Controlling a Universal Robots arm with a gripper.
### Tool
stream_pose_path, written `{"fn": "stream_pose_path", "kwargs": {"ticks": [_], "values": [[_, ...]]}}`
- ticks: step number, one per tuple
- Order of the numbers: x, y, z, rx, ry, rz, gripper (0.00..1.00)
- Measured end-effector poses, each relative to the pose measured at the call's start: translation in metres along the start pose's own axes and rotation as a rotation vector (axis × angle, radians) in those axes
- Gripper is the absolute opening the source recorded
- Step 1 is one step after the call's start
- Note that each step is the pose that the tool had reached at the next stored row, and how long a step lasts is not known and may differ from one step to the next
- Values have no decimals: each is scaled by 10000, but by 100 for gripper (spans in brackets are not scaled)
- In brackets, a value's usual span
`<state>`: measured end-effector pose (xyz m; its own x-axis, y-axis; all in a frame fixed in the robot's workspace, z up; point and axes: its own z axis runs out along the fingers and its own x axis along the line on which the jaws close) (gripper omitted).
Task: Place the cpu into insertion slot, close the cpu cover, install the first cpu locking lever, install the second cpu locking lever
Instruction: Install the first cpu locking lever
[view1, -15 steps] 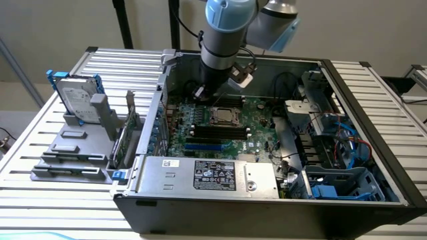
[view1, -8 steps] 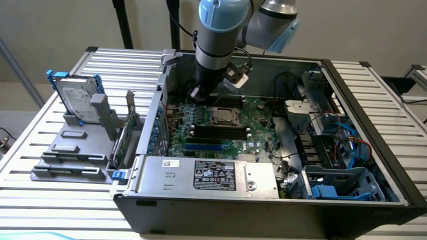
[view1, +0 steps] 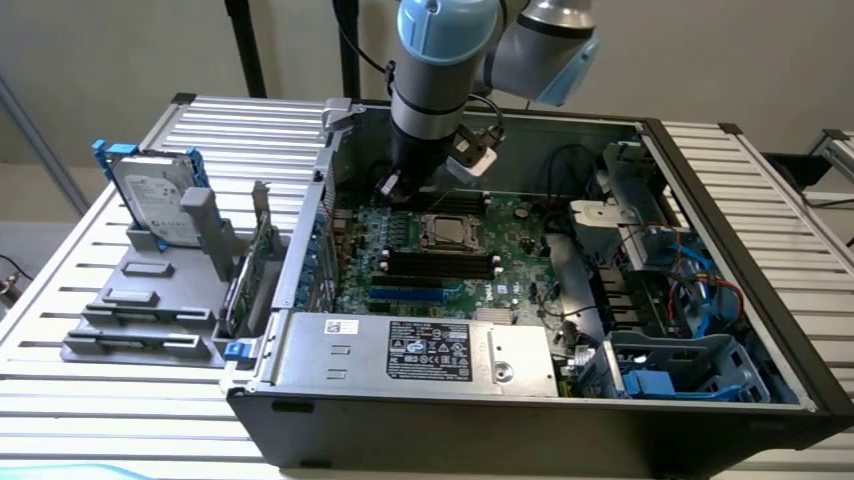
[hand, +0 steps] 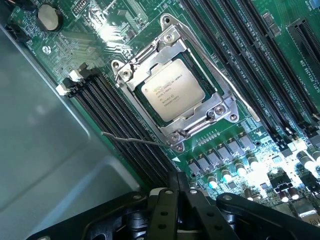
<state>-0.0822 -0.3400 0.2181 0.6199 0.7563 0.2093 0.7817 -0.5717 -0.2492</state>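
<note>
The cpu (hand: 172, 89) lies silver face up in the insertion slot (hand: 175, 136) on the green board. The cpu cover (hand: 146, 60) is folded down flat around it. One thin locking lever (hand: 227, 77) lies along the socket's side by the long black memory slots. The other lever (hand: 132, 141) sticks out free from the socket's corner, over a second bank of memory slots. My gripper (hand: 174, 194) hovers just off that corner, shut with nothing between its fingers. In the exterior view, the gripper (view1: 396, 190) hangs inside the open computer case, just behind the socket (view1: 451, 232).
Black memory slots (view1: 434, 265) flank the socket. A grey metal case wall (hand: 45, 140) rises close beside the gripper. The power supply (view1: 414, 350) fills the case front, with cables and a blue drive cage (view1: 694, 365) at the exterior view's right. A hard drive (view1: 154, 195) stands on a grey rack outside.
</note>
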Motion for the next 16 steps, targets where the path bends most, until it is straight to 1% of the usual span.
{"fn": "stream_pose_path", "kwargs": {"ticks": [7, 12, 16], "values": [[9, 8, 10, 0, 0, -1, 11], [72, 76, 25, 0, 0, 0, 11], [104, 104, 50, 0, 2, -1, 11]]}}
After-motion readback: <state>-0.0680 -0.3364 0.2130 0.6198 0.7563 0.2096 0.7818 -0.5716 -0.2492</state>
